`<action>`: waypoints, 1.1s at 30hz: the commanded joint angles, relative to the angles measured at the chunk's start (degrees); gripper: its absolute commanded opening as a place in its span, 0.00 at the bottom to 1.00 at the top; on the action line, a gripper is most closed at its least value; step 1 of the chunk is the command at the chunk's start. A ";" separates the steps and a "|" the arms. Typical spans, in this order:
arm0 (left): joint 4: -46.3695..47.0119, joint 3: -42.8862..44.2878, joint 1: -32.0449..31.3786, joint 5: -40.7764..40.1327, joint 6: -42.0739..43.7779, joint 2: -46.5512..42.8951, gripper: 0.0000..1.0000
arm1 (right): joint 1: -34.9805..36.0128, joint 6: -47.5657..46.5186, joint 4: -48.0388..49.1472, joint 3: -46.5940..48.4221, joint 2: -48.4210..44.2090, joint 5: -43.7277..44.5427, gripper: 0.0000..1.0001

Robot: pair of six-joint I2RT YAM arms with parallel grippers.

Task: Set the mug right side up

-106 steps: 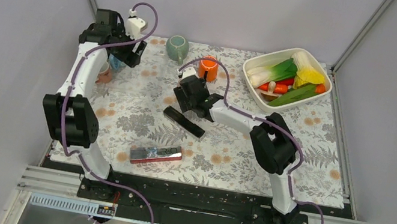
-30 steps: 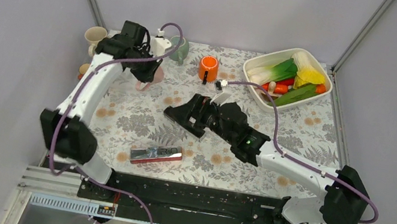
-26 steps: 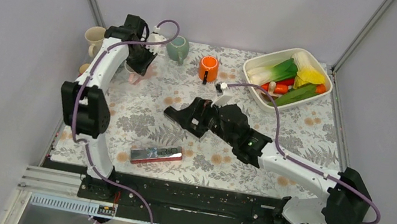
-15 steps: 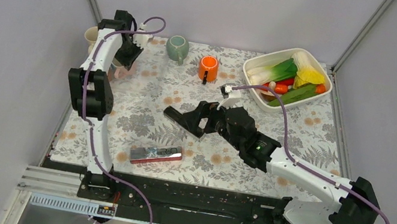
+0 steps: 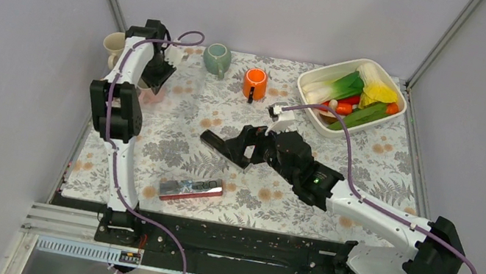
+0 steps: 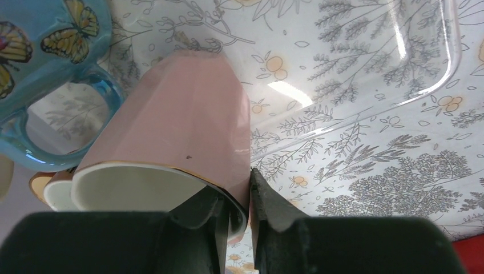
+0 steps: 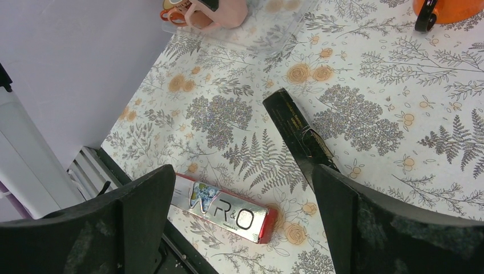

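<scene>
At the far-left corner of the table (image 5: 383,175), the left gripper (image 6: 241,197) pinched the rim of the pink mug (image 6: 182,131), a grip only its wrist camera showed, hidden overhead. The right gripper (image 7: 242,171) gaped, empty.

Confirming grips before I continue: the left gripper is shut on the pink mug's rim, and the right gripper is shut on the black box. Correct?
Not quite. The right gripper is open and holds nothing; the black box lies free beneath it, as the right wrist view shows. The left gripper is indeed shut on the pink mug at its rim.
</scene>
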 commanded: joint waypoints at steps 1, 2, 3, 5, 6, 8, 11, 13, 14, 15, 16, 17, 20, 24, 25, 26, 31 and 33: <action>1.19 3.17 0.39 -2.37 0.12 -0.92 0.29 | 0.29 -1.02 -0.16 0.31 -0.23 2.04 0.99; 1.67 3.10 0.37 -2.37 0.10 -1.21 0.34 | 0.31 -0.91 -0.34 0.27 -0.41 2.20 1.00; 2.15 3.04 0.38 -2.30 -0.02 -1.82 0.42 | 0.30 -0.98 -0.37 0.22 -0.62 2.23 0.99; 3.05 2.94 0.38 -1.08 -0.08 -3.11 0.51 | 0.30 -1.09 -0.74 0.26 -0.86 2.66 0.99; 3.56 2.68 0.38 -0.10 -0.12 -4.15 0.54 | 0.29 -1.36 -0.87 0.33 -0.85 3.10 0.99; 5.06 1.50 0.36 1.51 -0.01 -6.75 0.61 | 0.21 -2.61 -2.12 1.01 -0.19 5.53 0.99; 7.51 -1.78 0.38 4.50 -0.24 -11.81 0.68 | -1.36 -7.70 -5.00 5.05 3.99 13.39 0.99; 9.12 -4.38 0.39 6.45 -0.61 -15.28 0.70 | -3.76 -11.42 -9.73 10.81 9.93 18.01 0.99; 9.82 -5.90 0.36 7.19 -0.74 -17.10 0.71 | -5.30 -12.60 -11.84 14.37 13.43 19.24 0.99; 10.49 -7.23 0.38 7.94 -0.83 -18.67 0.72 | -6.65 -13.55 -13.63 17.66 16.81 19.86 0.99; 10.83 -8.89 0.34 8.36 -0.74 -20.08 0.73 | -7.90 -14.64 -14.90 21.08 20.19 20.17 0.99; 10.92 -9.78 0.28 8.68 -0.86 -21.83 0.74 | -8.80 -15.22 -15.99 24.41 23.13 20.46 0.99; 11.40 -13.18 0.31 9.90 -0.35 -25.88 0.76 | -10.70 -17.43 -16.46 33.57 31.82 20.79 1.00; 12.88 -17.94 0.28 12.50 -0.23 -31.19 0.78 | -13.09 -17.91 -21.97 48.43 44.59 20.23 0.96; 12.79 -19.03 0.34 13.43 -0.24 -32.23 0.78 | -13.55 -18.22 -23.81 51.98 47.64 19.71 0.92; 12.98 -20.16 0.37 14.35 -0.33 -33.52 0.78 | -14.32 -18.23 -26.50 55.57 50.69 18.40 0.87; 15.11 -27.95 0.29 20.79 -0.42 -39.33 0.79 | -16.92 -16.37 -36.40 71.09 63.33 17.47 0.77; 15.27 -29.61 0.29 22.00 -0.03 -40.50 0.79 | -17.24 -16.80 -39.24 76.55 67.27 16.13 0.76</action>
